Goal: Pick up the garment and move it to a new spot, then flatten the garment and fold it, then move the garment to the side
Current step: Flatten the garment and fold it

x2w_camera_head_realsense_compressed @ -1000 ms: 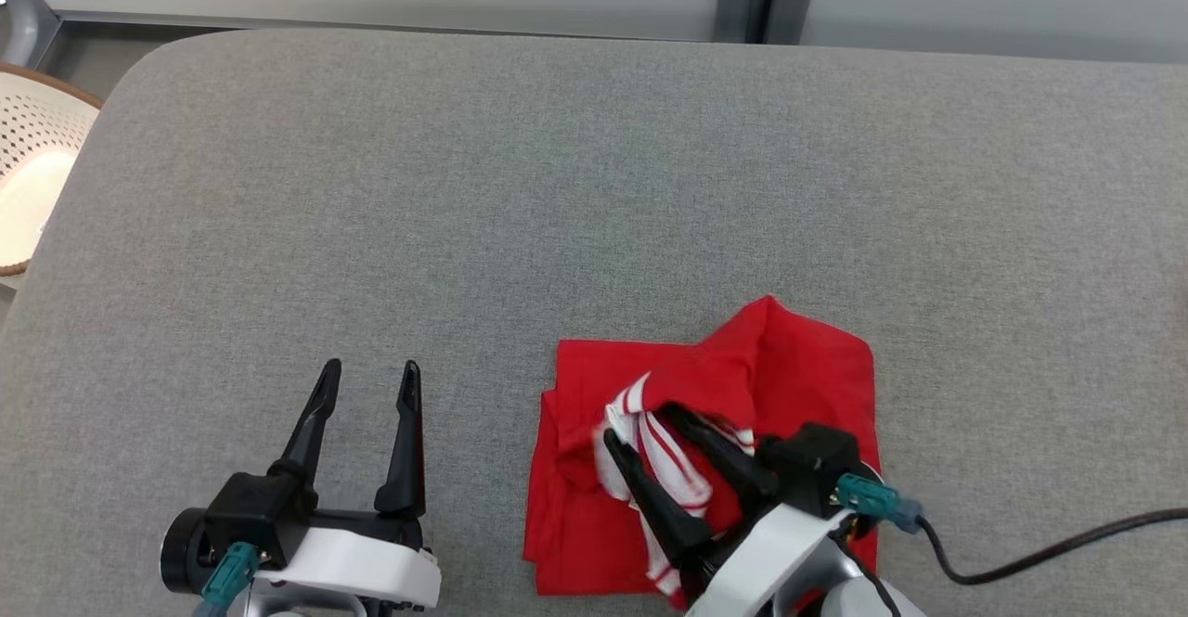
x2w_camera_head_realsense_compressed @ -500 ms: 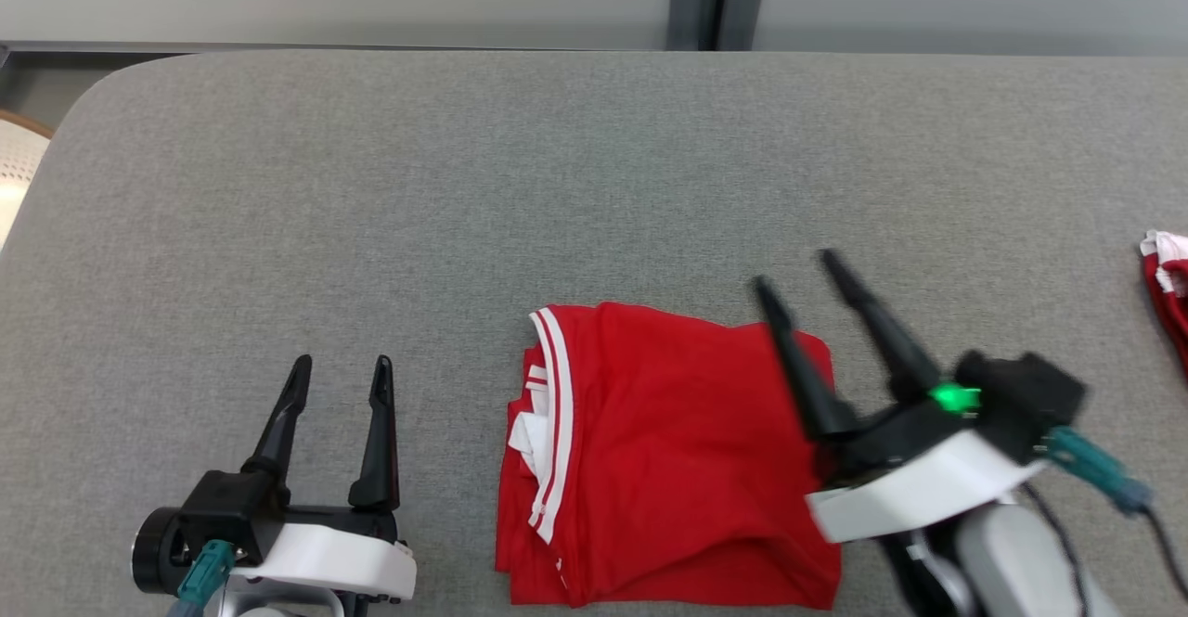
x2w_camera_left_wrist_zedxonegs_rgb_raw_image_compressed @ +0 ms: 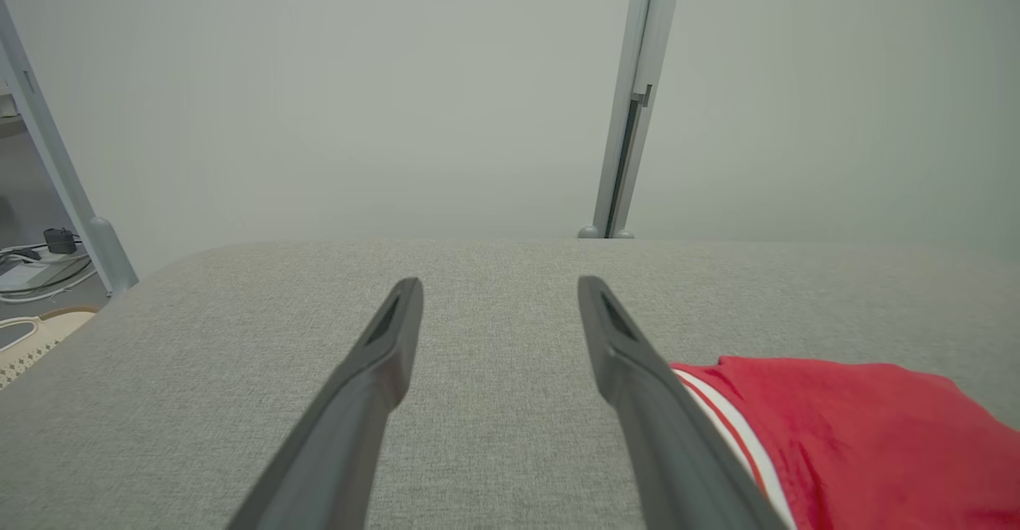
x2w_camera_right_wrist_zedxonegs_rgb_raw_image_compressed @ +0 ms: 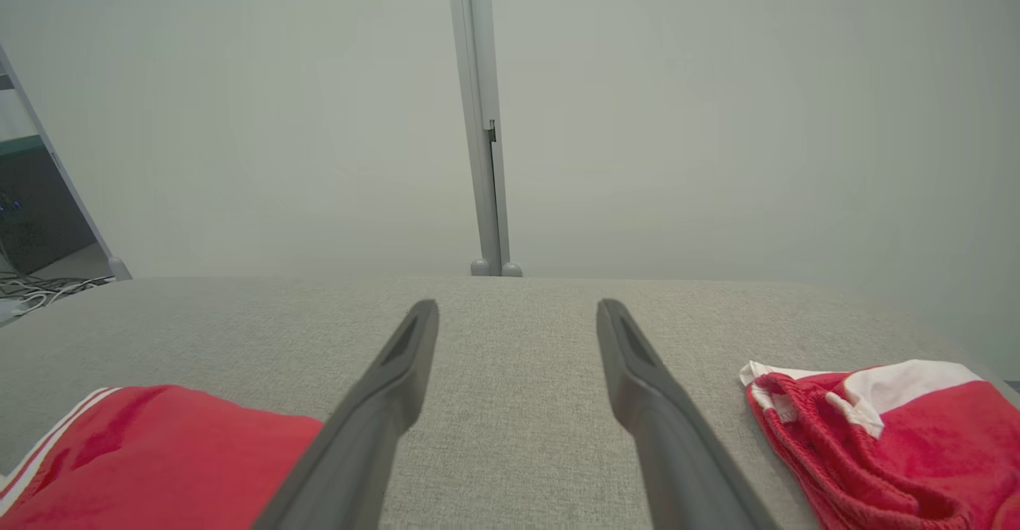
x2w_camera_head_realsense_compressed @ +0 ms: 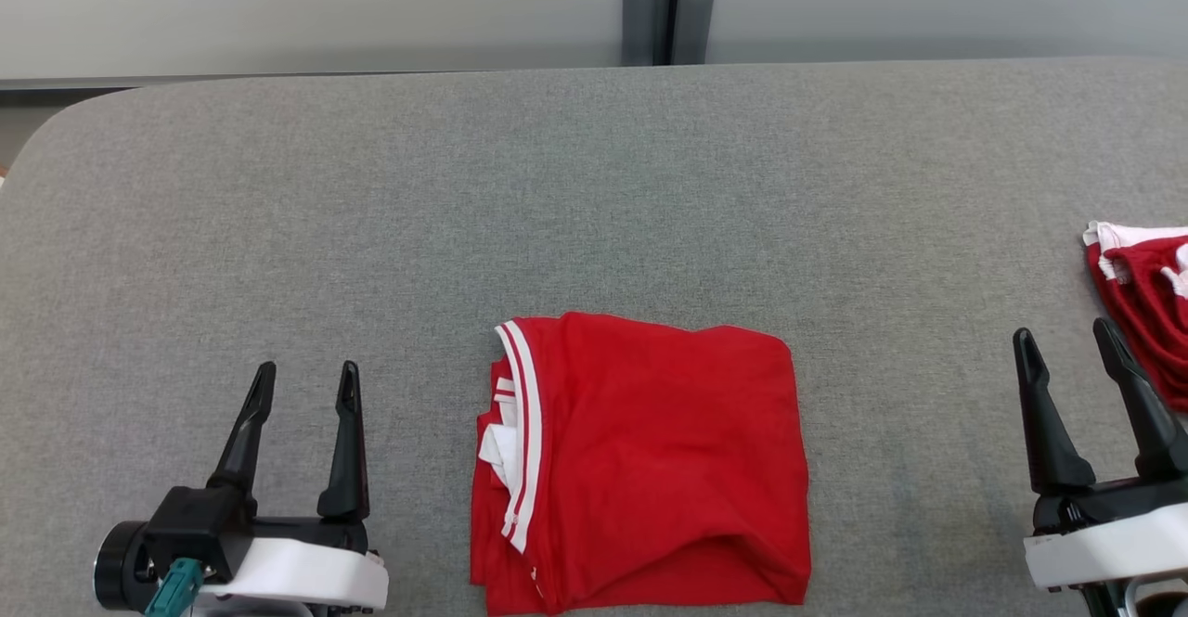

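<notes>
Looking down on a red garment [x2w_camera_head_realsense_compressed: 640,464] lying folded in a rough rectangle on the grey table [x2w_camera_head_realsense_compressed: 594,190], close to the near edge, with white striped trim showing along its left side. Seeing the left gripper [x2w_camera_head_realsense_compressed: 307,371] hovering well to the left of it, fingers spread apart, pinching nothing and touching no cloth. Finding the right gripper [x2w_camera_head_realsense_compressed: 1063,331] well apart on the other side, fingers likewise spread and empty, pointing away from the robot. Noting a second red-and-white cloth [x2w_camera_head_realsense_compressed: 1146,302] bunched at the table's right edge, near the right gripper's outer finger. Catching, beyond the table, a grey post [x2w_camera_head_realsense_compressed: 668,9] standing against the pale wall.
</notes>
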Controlling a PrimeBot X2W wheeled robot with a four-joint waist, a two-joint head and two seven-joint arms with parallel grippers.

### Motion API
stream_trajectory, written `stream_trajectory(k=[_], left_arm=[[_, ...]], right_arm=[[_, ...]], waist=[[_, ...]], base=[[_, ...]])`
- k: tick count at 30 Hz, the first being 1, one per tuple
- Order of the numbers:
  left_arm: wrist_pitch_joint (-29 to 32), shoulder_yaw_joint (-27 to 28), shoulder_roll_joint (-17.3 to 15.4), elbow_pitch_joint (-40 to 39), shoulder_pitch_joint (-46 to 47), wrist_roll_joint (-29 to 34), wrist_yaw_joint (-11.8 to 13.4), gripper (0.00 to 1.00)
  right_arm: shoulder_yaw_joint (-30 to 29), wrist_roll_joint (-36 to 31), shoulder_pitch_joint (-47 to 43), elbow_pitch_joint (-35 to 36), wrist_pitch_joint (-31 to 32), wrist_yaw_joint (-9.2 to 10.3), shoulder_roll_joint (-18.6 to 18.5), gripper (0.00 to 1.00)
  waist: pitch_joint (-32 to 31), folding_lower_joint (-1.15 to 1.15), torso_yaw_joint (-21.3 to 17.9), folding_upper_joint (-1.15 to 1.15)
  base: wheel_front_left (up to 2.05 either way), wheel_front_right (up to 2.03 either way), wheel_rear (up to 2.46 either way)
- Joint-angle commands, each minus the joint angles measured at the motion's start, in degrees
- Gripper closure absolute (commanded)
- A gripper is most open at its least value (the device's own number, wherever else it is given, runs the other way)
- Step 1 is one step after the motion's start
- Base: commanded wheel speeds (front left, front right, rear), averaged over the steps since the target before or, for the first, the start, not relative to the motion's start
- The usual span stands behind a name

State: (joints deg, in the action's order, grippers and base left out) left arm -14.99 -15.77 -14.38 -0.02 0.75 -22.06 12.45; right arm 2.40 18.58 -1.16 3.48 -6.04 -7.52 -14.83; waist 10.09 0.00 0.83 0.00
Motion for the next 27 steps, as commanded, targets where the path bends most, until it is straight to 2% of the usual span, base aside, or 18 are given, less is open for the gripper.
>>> stream_trajectory(k=[1,23,25,27], left_arm=[[-0.2,0.2,-0.5,-0.2,-0.3,0.4,0.3,0.0],[0.9,-1.0,-1.2,-1.9,-0.8,0.7,1.2,0.0],[1.0,-1.1,-1.2,-1.9,-0.5,0.7,1.3,0.0],[1.0,-1.3,-1.2,-2.0,0.0,0.8,1.2,0.0]], right_arm=[[-0.2,0.1,-0.3,0.5,0.0,0.07,0.1,0.0],[-1.0,0.3,-1.6,1.2,0.7,0.08,0.4,0.0],[-1.0,0.5,-1.5,1.1,0.8,0.07,0.4,1.0],[0.3,0.4,-1.1,0.8,1.3,0.07,0.0,1.0]], waist=[[-0.1,0.0,-0.1,0.0],[-1.0,0.0,-0.1,0.0],[-0.9,0.0,0.1,0.0],[-0.7,0.0,0.5,0.0]], base=[[0.0,0.0,0.0],[0.0,0.0,0.0],[0.0,0.0,0.0],[0.0,0.0,0.0]])
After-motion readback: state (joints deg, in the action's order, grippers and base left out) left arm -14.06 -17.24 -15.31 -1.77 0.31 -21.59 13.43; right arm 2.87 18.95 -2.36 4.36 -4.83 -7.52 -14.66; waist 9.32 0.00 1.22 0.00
